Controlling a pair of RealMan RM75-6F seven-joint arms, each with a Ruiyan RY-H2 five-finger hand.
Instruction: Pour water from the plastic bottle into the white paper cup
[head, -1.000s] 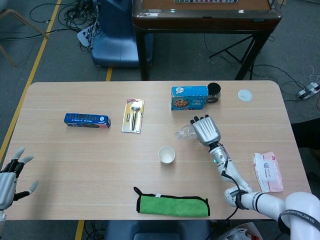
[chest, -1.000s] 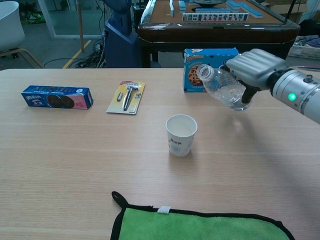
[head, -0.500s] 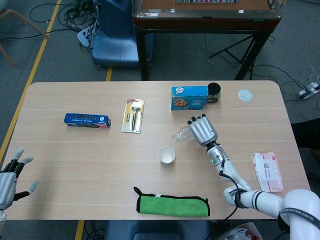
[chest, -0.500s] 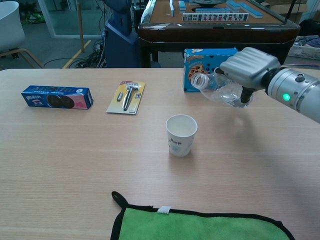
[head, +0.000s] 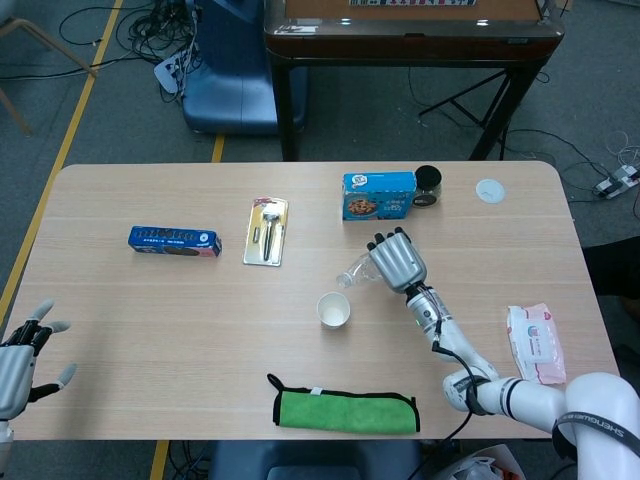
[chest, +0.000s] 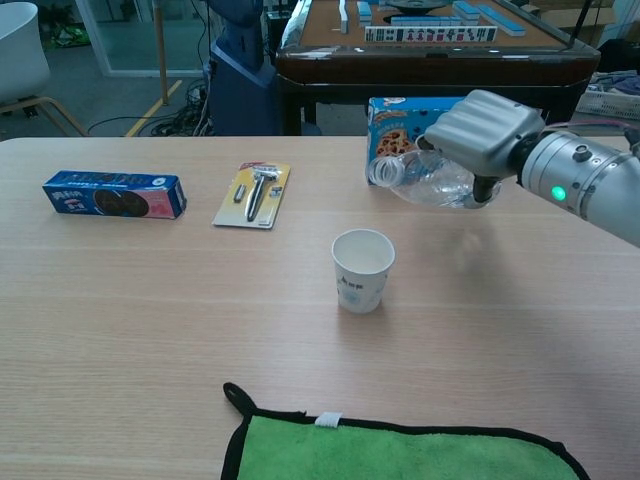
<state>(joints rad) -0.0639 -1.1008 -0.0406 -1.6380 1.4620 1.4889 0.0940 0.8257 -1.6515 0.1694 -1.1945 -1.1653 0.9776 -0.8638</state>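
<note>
My right hand grips a clear plastic bottle, uncapped and tipped nearly level with its mouth pointing left. The mouth hangs above and slightly right of the white paper cup, which stands upright in the middle of the table. No stream of water shows. My left hand hovers open at the table's left front edge, fingers spread, seen only in the head view.
A blue biscuit box, a carded razor pack, a blue cookie box and a dark jar lie along the back. A green cloth lies near the front edge, a tissue pack at right.
The right hand has carried the bottle left toward the cup and tipped it flatter, mouth lower. The left hand has hardly moved.
</note>
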